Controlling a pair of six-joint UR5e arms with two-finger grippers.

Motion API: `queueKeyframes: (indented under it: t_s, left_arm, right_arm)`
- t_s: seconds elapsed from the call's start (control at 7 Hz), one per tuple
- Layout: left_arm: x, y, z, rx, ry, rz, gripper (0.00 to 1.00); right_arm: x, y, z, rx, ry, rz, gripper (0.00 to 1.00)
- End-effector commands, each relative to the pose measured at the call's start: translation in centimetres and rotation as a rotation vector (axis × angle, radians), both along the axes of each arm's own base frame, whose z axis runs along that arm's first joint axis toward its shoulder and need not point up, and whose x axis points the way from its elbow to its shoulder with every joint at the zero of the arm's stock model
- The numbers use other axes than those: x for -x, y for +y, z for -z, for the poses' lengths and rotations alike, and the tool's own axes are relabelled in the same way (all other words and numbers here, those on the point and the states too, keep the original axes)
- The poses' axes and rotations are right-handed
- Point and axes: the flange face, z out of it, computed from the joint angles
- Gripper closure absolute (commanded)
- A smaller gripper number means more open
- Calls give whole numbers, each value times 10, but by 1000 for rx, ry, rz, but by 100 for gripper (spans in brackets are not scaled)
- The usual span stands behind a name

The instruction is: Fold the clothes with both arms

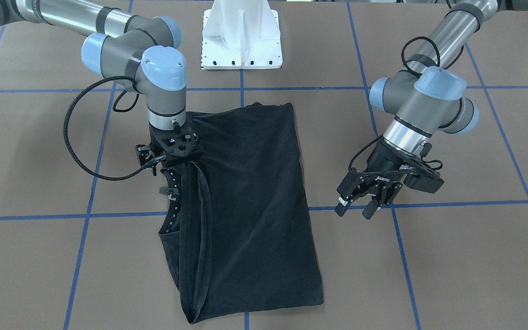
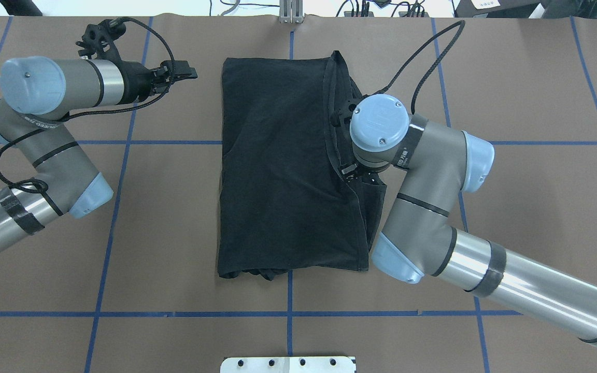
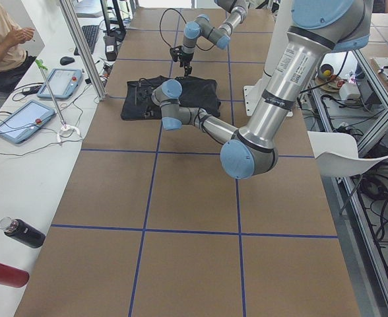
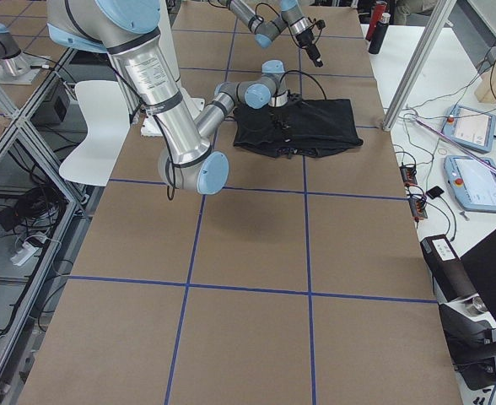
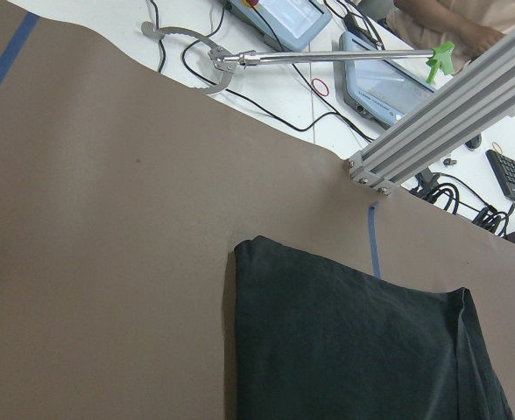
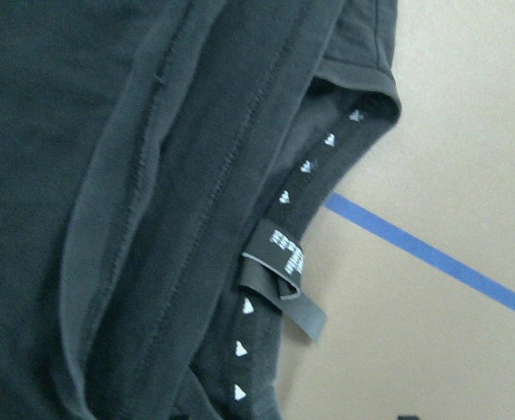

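The black T-shirt [image 1: 255, 197] lies folded into a long rectangle at the middle of the table [image 1: 452, 256], plain side up. Its edge toward the robot's left runs straight and flat. The opposite edge shows layered hems and the collar [image 6: 314, 171] with its label [image 6: 279, 262]. The right gripper [image 1: 172, 158] stands low over that collar edge, black against black, with its fingers apart. The left gripper [image 1: 354, 208] hangs with fingers apart, well apart from the shirt, with a broad strip of brown table between them.

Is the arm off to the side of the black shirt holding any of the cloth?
No: on the left arm the jaws hang open and empty over the table, apart from the T-shirt.
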Motion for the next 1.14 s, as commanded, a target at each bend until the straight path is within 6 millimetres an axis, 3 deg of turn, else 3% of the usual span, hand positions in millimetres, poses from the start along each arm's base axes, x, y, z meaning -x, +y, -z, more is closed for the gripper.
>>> queueKeyframes:
  t_s: [0.0,0.57,1.0]
  left_arm:
    - [5,7,-6,2,-2,-5,8]
    - [4,8,-4,0,1,-6,8]
    - [6,8,-2,-3,4,-3,8]
  right_arm:
    - [49,-12,32,44,-9,-43,14]
    - [60,-8,5,55,38,-20,12]
    - [44,-13,-38,60,89,-5,14]
